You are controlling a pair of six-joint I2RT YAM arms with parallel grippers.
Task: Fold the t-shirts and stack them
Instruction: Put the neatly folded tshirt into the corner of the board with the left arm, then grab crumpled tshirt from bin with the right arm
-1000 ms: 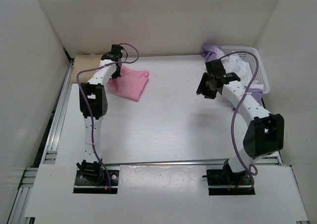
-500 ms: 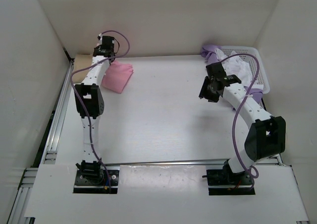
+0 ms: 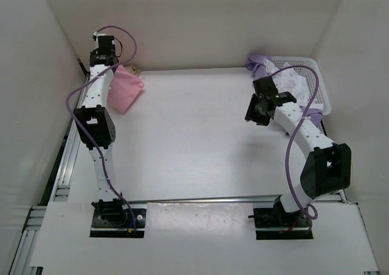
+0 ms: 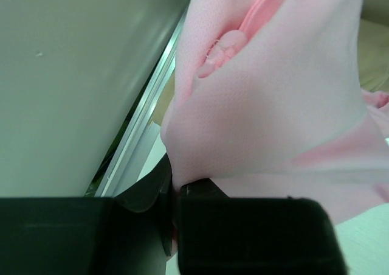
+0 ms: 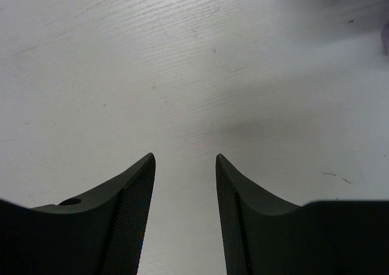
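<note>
My left hand (image 4: 173, 196) is pinched shut on an edge of the pink shirt (image 3: 126, 89), which hangs from it as a doubled-over bundle at about 10 o'clock on the desk (image 3: 200, 141), close to the side wall; part of the cloth seems to trail on the surface, though I cannot tell for sure. A strip of the tan shirt (image 4: 375, 50) shows just beyond it; most of it is hidden, so I cannot say how neatly it lies. I judge the pink one folded but not yet laid on the stack. My right hand (image 5: 184, 159) stands partly open with nothing between its pads, hovering over bare desk at about 2 o'clock, just beside the basket (image 3: 322, 86). The white shirt (image 3: 295, 80) and the lavender shirt (image 3: 260, 63) lie crumpled in there; both are yet to be folded, so I reckon the job roughly half done.
</note>
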